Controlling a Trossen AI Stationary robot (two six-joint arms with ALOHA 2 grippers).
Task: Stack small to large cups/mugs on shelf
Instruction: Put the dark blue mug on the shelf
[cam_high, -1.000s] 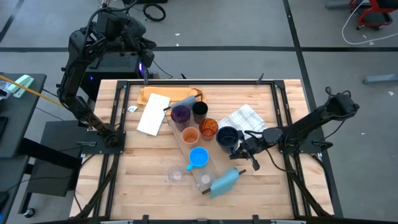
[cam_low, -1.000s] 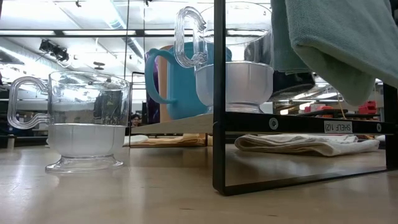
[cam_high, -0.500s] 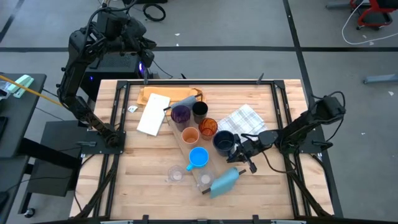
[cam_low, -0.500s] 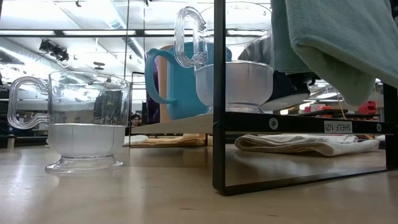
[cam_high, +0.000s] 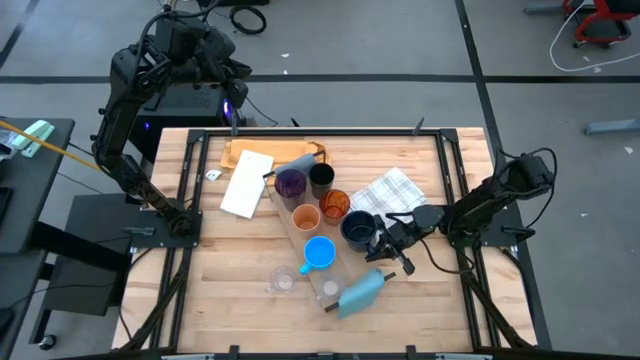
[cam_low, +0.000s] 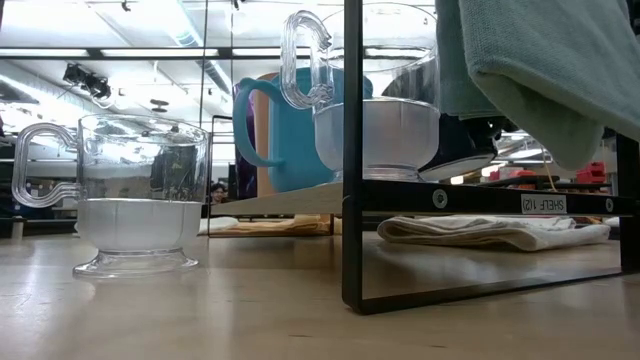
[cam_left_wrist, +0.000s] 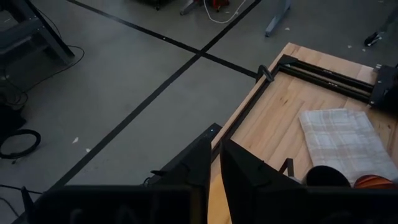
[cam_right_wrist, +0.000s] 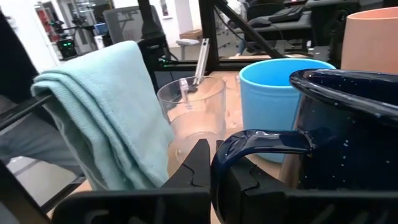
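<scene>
Wooden table (cam_high: 240, 290) on grey floor; shelf (cam_high: 308, 255) lies diagonally, cups aboard. Right gripper (cam_high: 385, 243) clamps navy mug (cam_high: 359, 228) handle. Left gripper (cam_left_wrist: 213, 167) pinched closed, off-table.

A white checked cloth (cam_high: 390, 190) lay right of centre on the wooden table (cam_high: 240, 270). An orange-brown folded cloth sat at the upper middle, a white sheet (cam_high: 245, 183) overlapping its lower left. A light-blue towel (cam_high: 362, 290) lay folded toward the lower centre.
</scene>
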